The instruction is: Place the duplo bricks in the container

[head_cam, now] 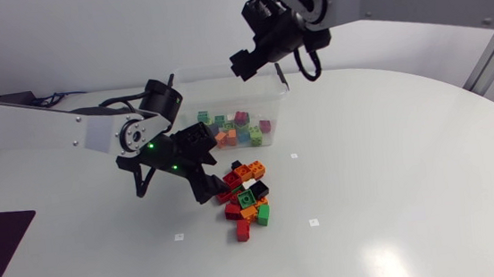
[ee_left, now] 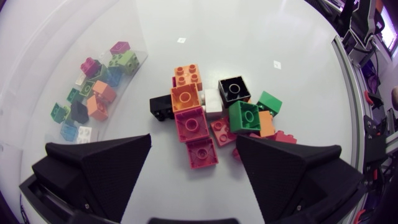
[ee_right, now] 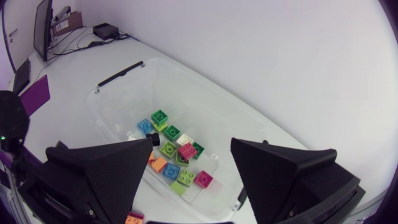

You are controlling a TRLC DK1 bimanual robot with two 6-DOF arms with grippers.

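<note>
Duplo bricks [head_cam: 247, 197] piled on white table [head_cam: 395, 188].

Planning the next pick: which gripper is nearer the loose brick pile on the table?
Left. The left gripper hangs open right over the brick pile; the right gripper is open above the container, away from it.

One finger [ee_left: 292, 168] of the left gripper [ee_left: 193, 138] hides part of the red bricks [ee_left: 282, 135]. Beside a finger of the right gripper [ee_right: 192, 140], an orange brick [ee_right: 132, 217] is cut off.
</note>
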